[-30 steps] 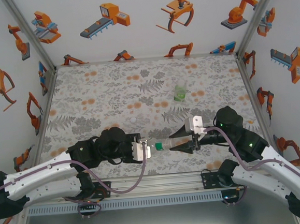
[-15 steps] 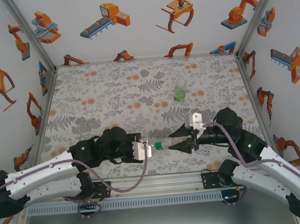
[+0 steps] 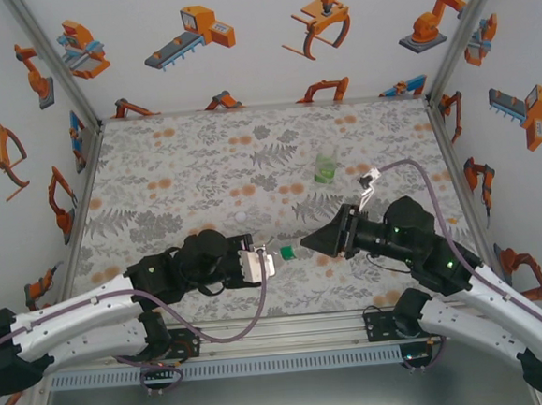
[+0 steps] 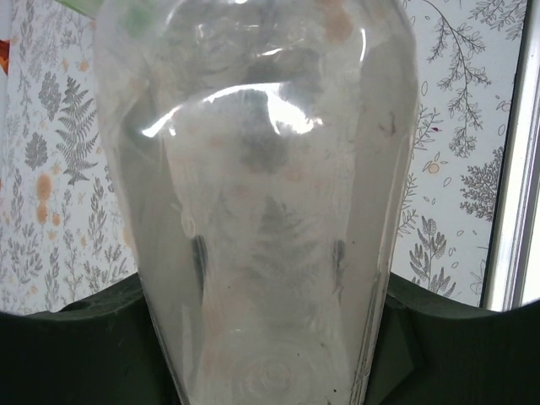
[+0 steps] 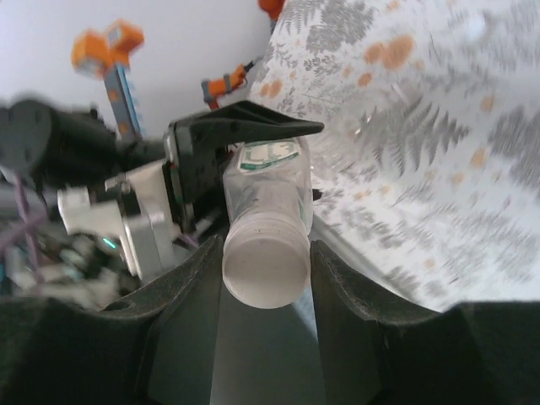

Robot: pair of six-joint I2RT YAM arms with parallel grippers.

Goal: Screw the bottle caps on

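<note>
A clear bottle [image 3: 284, 252] with a green label band hangs level above the table's near edge. My left gripper [image 3: 272, 257] is shut on its body, and the clear bottle wall [image 4: 261, 194] looms close in the left wrist view. A white bottle cap [image 5: 263, 268] sits on the bottle's neck. My right gripper [image 5: 265, 278] is shut on that cap, one dark finger on each side. From above, the right gripper [image 3: 305, 247] points left at the bottle's mouth. Behind the bottle stand the left fingers [image 5: 245, 128].
A second, green-tinted bottle [image 3: 326, 167] stands upright on the patterned table [image 3: 184, 172], right of centre and farther back. A small white round cap [image 3: 243, 220] lies on the table just beyond the left gripper. Side walls and a metal rail bound the table.
My right wrist has rolled on the cap: its white block has swung above the gripper and its cable now arcs upward. The held bottle and the left gripper have barely moved.
</note>
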